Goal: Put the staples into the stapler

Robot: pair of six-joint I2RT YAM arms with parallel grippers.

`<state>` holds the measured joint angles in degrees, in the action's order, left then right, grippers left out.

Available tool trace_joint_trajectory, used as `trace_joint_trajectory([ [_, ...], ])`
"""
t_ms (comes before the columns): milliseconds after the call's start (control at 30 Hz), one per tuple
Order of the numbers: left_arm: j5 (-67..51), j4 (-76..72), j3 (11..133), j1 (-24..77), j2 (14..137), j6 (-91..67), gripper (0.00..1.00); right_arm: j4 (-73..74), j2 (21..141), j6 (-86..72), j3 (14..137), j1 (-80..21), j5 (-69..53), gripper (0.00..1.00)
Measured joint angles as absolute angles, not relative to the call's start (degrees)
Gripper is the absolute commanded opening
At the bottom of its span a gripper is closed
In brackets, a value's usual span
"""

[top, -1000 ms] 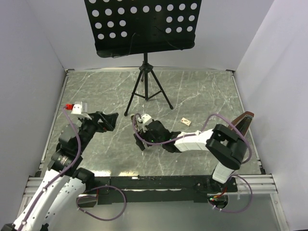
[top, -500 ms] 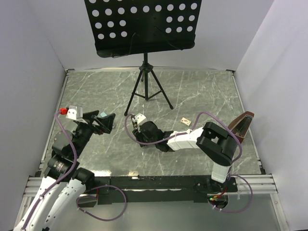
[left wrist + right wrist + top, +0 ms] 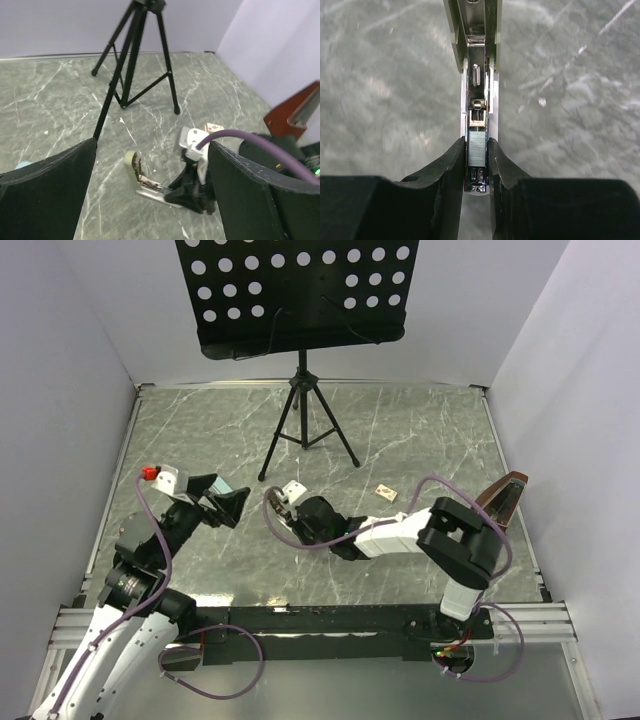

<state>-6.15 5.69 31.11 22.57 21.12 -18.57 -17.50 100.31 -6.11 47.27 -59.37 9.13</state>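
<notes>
— Where are we getting with the staples?

— We are pinching the stapler's channel in the right claw (image 3: 476,150). Its jaws are drawn in narrow and touching both long sides of the channel, right on the open stapler (image 3: 478,105). The lid (image 3: 470,30) is lying tipped back, away from us, and the strip is lining up with the channel (image 3: 478,125). It is already resting in the channel.

— And the left claw (image 3: 152,150)?

— We are holding it spread wide, gripping nothing, well apart from the stapler and looking across at it.

— So what are we worrying about?

— Only the right claw is bracing the stapler, as far as we are judging. Any sideways push from us may be sliding it along the table (image 3: 420,430). If the strip is sitting crooked, it may be catching on a channel wall or tipping out beside the base. If we are squeezing too hard, we may be bending the channel.

— Are we reading any brand?

— We are finding none on the stapler or the strip. The box (image 3: 386,493) is lying on the table, off to the right of the stapler and well apart from the strip. In the left wrist view it is showing a reddish mark, too small to read.
</notes>
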Motion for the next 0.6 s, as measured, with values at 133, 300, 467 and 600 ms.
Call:
trace_joint_trajectory([
  [133, -10.46, 4.21, 30.0, 22.52, 20.8, -15.4, 0.97, -16.86, 94.65, -3.18, 43.44, -59.37, 7.7, 0.0],
  [300, -19.4, 1.83, 28.69, 22.46, 20.4, -8.97, 0.97, -15.03, 84.97, 1.17, 40.86, -59.37, 4.19, 0.0],
  [467, -29.93, 1.56, 28.53, 22.46, 20.95, -1.67, 0.97, -11.7, 74.52, 4.45, 40.12, -59.2, -1.04, 0.0],
  [600, -39.0, 1.52, 28.53, 22.46, 21.63, 3.49, 0.97, -6.85, 66.11, 6.55, 40.1, -59.13, -5.91, 0.0],
])
